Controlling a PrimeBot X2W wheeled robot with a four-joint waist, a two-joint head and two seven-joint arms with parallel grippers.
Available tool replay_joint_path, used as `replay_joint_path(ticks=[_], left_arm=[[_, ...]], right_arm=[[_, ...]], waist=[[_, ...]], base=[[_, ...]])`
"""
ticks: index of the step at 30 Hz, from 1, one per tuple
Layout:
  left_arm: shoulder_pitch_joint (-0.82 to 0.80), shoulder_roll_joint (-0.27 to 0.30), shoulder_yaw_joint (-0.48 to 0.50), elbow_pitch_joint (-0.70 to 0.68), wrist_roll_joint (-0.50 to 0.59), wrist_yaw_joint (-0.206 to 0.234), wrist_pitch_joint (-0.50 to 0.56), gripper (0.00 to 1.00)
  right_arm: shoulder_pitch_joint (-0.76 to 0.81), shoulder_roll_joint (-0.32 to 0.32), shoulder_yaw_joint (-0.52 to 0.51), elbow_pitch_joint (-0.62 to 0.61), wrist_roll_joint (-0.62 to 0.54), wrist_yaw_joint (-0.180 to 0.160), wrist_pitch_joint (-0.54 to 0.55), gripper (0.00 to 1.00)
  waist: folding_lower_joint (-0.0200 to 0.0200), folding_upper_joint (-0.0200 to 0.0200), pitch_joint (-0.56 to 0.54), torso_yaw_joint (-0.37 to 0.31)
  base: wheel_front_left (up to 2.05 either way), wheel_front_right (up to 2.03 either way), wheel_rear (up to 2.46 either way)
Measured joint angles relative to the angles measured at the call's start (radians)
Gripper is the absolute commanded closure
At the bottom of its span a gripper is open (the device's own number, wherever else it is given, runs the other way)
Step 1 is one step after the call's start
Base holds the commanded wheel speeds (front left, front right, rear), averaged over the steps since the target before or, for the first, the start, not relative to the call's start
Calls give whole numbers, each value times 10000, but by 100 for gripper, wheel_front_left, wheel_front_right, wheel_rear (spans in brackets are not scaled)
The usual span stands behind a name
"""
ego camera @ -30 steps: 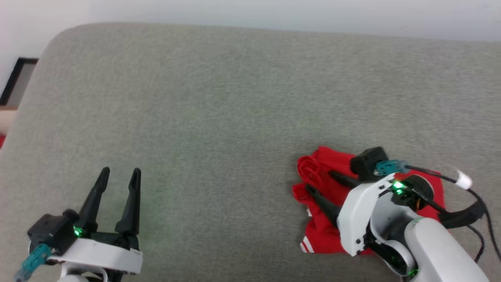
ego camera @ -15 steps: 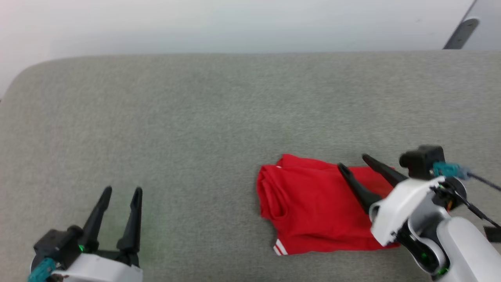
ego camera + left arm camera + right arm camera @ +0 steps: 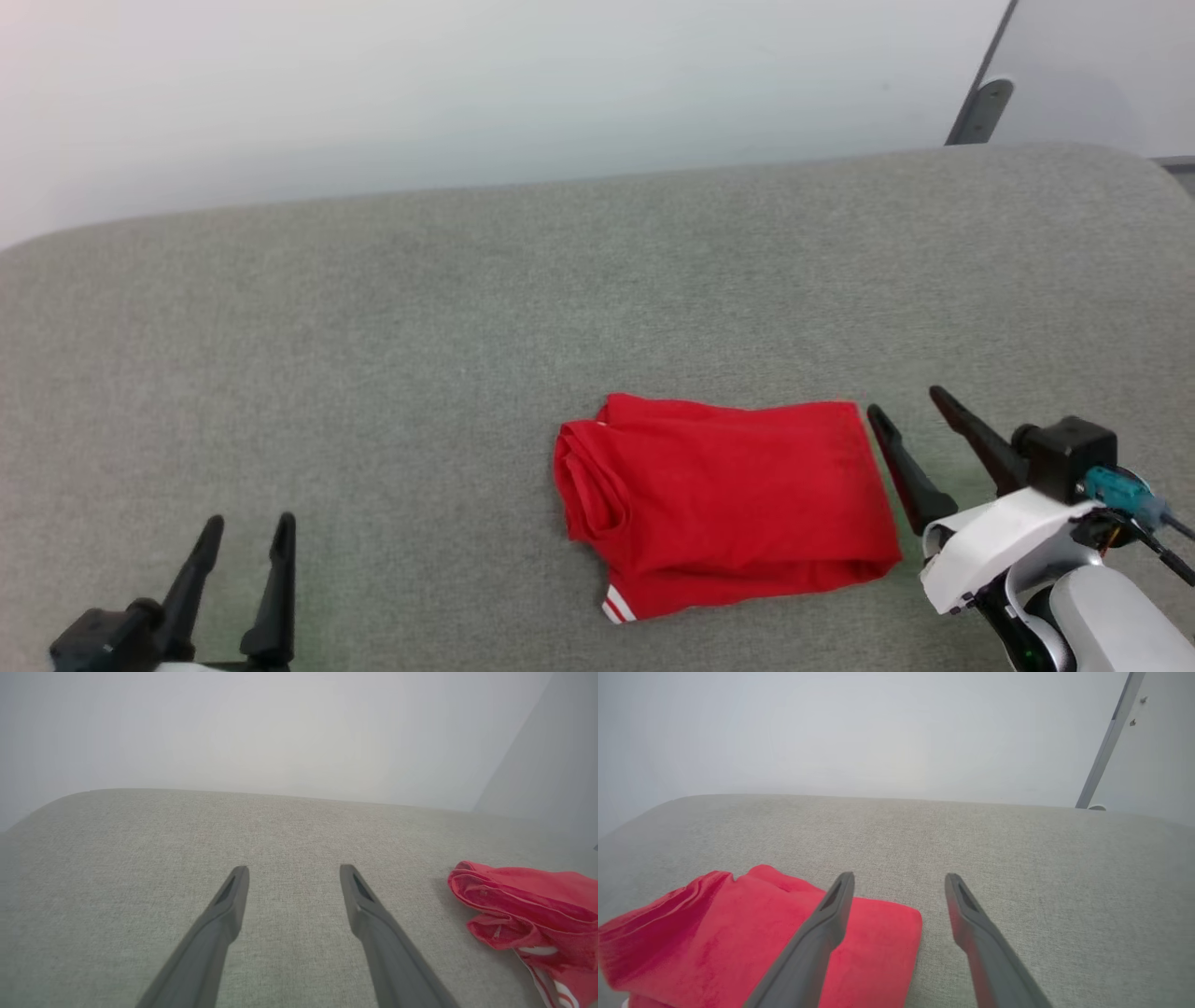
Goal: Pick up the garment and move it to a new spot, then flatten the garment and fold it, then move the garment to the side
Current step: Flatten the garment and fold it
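The garment [image 3: 728,499], red with a bit of striped trim at its near corner, lies folded into a rough rectangle on the grey cushion [image 3: 420,327]. My right gripper [image 3: 906,399] stands open just right of the garment's edge, holding nothing. In the right wrist view the garment [image 3: 738,938] lies under and left of the open right gripper [image 3: 899,877]. My left gripper [image 3: 247,521] is open at the lower left, well clear of the garment. The left wrist view has the open left gripper [image 3: 294,868] over bare cushion, with the garment [image 3: 528,905] at the right.
A pale wall runs behind the cushion's rounded far edge [image 3: 560,182]. A grey post [image 3: 976,107] leans at the upper right. Bare cushion stretches left of and beyond the garment.
The head camera has swung to the right and tilted up. My right gripper has come off the garment and now sits beside its right edge, leaving the garment lying flat.
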State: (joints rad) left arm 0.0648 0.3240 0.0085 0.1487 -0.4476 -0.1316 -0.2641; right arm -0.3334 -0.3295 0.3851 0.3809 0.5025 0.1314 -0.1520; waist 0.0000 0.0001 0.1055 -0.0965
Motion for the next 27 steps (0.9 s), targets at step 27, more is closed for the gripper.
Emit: replay_joint_path(ticks=[27], left_arm=[[1471, -372, 855, -1484, 790, 2, -2, 0]], right_arm=[[3058, 1300, -2972, -2807, -2644, 0, -803, 0]], waist=[[0, 0, -523, 741]], base=[[0, 0, 0]])
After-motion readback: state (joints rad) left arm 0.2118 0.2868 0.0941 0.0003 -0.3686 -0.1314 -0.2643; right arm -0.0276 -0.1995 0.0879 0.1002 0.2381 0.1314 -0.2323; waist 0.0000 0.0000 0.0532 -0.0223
